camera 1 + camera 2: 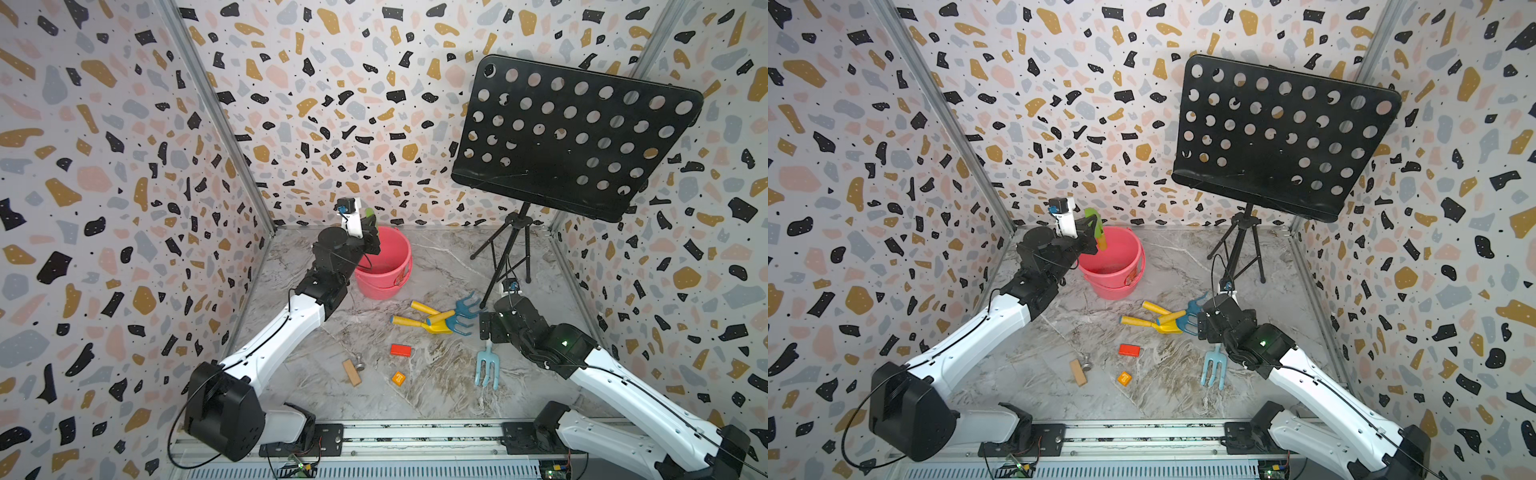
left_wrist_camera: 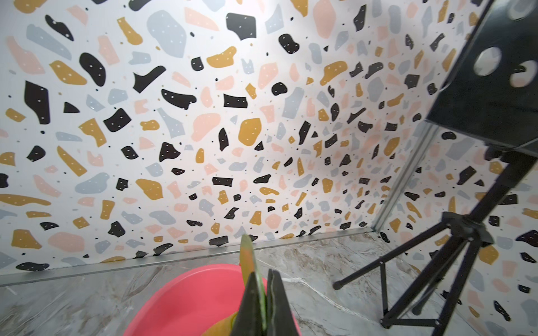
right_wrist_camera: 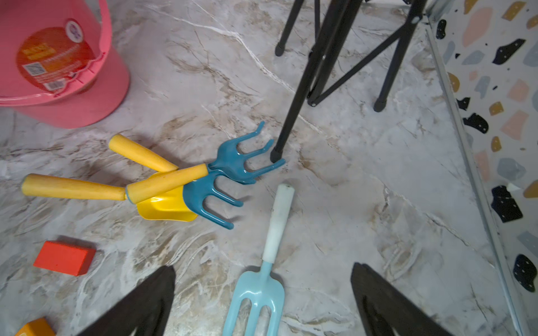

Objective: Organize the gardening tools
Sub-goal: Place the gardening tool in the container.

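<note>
Marble floor (image 1: 436, 374), terrazzo walls. In a top view: left gripper (image 1: 1090, 235) clamped on green trowel (image 1: 1093, 219) over pink bucket (image 1: 1121, 266). Left wrist: blade edge-on between the jaws. Right wrist: right gripper (image 3: 262, 266) spread wide, empty, above light-blue fork (image 3: 263, 286) with white handle. Blue rakes (image 3: 233, 158) and yellow scoop (image 3: 166, 208) piled just beside.

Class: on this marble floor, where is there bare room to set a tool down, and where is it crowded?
Bare floor lies between the pink bucket and the stand legs, and along the front rail. Crowded: three yellow-handled tools piled by a stand leg, the light-blue fork beside them.
</note>
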Robot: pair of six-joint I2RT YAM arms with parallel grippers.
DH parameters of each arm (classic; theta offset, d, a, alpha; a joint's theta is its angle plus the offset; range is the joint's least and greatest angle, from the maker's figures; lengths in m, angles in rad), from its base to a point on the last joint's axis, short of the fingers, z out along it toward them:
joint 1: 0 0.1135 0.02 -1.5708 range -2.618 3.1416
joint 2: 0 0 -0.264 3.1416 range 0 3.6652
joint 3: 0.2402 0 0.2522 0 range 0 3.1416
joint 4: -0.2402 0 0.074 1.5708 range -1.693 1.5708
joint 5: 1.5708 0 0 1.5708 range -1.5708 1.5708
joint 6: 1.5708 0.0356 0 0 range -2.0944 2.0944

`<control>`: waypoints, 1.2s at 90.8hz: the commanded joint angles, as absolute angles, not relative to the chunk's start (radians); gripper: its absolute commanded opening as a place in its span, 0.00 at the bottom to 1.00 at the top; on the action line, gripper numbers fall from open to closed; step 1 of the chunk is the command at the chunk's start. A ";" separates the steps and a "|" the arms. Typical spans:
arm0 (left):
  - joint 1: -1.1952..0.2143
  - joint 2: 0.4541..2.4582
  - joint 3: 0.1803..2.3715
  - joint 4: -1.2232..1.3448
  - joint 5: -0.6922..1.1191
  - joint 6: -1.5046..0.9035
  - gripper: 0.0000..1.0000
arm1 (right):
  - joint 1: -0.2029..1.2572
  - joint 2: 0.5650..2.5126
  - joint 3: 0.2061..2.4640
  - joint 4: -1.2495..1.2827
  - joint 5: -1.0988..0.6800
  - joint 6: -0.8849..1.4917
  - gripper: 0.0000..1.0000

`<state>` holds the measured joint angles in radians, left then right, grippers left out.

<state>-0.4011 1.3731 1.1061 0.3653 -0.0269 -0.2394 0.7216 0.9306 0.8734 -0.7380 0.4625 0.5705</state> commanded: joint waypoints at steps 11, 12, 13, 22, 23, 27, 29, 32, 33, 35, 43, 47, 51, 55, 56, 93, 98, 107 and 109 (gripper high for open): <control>-0.368 1.465 1.089 0.542 0.057 -0.298 0.00 | 0.651 0.929 0.886 -0.877 0.441 0.655 0.92; -0.368 1.470 1.087 0.545 0.059 -0.299 0.00 | 0.649 0.929 0.884 -0.881 0.437 0.657 0.91; -0.368 1.476 1.086 0.546 0.061 -0.300 0.00 | 0.647 0.929 0.882 -0.883 0.434 0.659 0.91; -0.364 1.522 1.066 0.560 0.072 -0.324 0.00 | 0.629 0.939 0.857 -0.889 0.402 0.664 0.90; -0.364 1.527 1.063 0.564 0.073 -0.327 0.00 | 0.627 0.939 0.854 -0.889 0.398 0.664 0.90; -0.360 1.545 1.050 0.577 0.076 -0.343 0.00 | 0.619 0.949 0.844 -0.888 0.380 0.668 0.90; -0.360 1.554 1.044 0.583 0.078 -0.351 0.00 | 0.615 0.953 0.840 -0.889 0.372 0.669 0.91; -0.357 1.566 1.037 0.593 0.080 -0.360 0.00 | 0.608 0.962 0.835 -0.888 0.362 0.671 0.91; -0.356 1.569 1.035 0.595 0.081 -0.364 0.00 | 0.606 0.965 0.833 -0.889 0.358 0.672 0.91; -0.356 1.579 1.031 0.599 0.082 -0.371 0.00 | 0.603 0.971 0.831 -0.888 0.353 0.674 0.92; -0.351 1.609 1.027 0.607 0.091 -0.386 0.00 | 0.593 0.997 0.822 -0.887 0.342 0.678 0.92; -0.351 1.623 1.026 0.607 0.097 -0.391 0.00 | 0.590 1.010 0.819 -0.885 0.346 0.680 0.92; -0.351 1.637 1.026 0.607 0.104 -0.396 0.00 | 0.587 1.027 0.817 -0.885 0.350 0.682 0.92; -0.351 1.652 1.028 0.606 0.109 -0.402 0.00 | 0.584 1.041 0.813 -0.881 0.353 0.686 0.92; -0.351 1.655 1.029 0.606 0.110 -0.404 0.00 | 0.584 1.045 0.811 -0.879 0.354 0.687 0.92; -0.347 1.651 1.037 0.558 0.116 -0.398 0.24 | 0.536 1.169 0.767 -0.743 0.259 0.677 0.87; -0.347 1.639 1.038 0.546 0.114 -0.397 0.30 | 0.525 1.190 0.764 -0.724 0.246 0.674 0.87; -0.347 1.617 1.040 0.530 0.116 -0.393 0.38 | 0.506 1.227 0.756 -0.680 0.225 0.666 0.86; -0.347 1.611 1.040 0.526 0.116 -0.392 0.40 | 0.501 1.238 0.754 -0.668 0.220 0.666 0.86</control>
<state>-0.3542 1.6695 1.0294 0.5114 0.1074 -0.4030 0.5201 1.2087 0.7662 -0.7269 0.2531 0.6720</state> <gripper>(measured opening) 0.376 0.866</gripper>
